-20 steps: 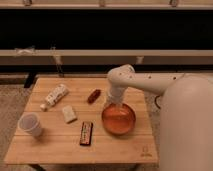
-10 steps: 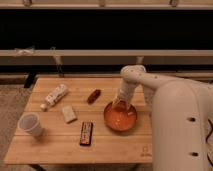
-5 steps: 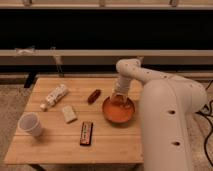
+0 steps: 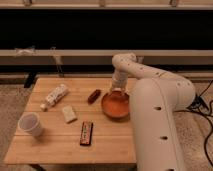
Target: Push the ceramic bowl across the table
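Note:
The ceramic bowl (image 4: 115, 104) is orange-red, wide and shallow, and rests right of centre on the light wooden table (image 4: 55, 139). My white arm reaches in from the right and bends down over it. My gripper (image 4: 117, 91) sits at the bowl's far rim, touching or just inside it. The arm's bulk hides the bowl's right edge.
A white paper cup (image 4: 30, 124) stands at the front left. A white tube (image 4: 54, 96), a pale block (image 4: 68, 113), a dark bar (image 4: 86, 133) and a small dark red item (image 4: 93, 95) lie left of the bowl. A dark wall with rails runs behind.
The bowl has slid away from the front edge toward the back of the table, with the gripper moving the same way at its far rim.

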`<state>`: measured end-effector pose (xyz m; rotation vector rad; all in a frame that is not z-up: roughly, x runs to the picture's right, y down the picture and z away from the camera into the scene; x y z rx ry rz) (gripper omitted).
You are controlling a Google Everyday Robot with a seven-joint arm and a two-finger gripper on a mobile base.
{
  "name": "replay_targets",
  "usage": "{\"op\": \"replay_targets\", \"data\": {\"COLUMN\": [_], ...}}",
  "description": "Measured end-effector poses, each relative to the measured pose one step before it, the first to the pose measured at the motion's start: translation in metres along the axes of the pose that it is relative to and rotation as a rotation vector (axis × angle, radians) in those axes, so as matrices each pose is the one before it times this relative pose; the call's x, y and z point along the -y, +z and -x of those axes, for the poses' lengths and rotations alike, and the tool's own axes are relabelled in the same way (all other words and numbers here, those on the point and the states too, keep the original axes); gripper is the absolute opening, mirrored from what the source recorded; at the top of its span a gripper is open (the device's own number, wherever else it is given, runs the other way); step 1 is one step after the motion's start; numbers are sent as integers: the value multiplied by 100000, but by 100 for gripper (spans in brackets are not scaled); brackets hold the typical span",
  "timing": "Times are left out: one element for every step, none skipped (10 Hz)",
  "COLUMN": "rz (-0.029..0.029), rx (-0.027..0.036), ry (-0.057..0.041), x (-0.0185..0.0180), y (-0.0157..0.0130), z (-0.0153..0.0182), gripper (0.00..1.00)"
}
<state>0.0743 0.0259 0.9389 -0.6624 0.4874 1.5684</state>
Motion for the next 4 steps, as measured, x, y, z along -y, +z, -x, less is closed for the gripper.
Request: {"op": "replay_targets", "data": {"rz": [-251,442,62,-203], "rx": [649,948,348,241], "ry": [-1506,-1347,-401,67], "x": [-370,-749,-216,148], "y": [-728,-629,-231,-23], "z": [-230,-364,-180,15], "gripper": [65,65,65,65]}}
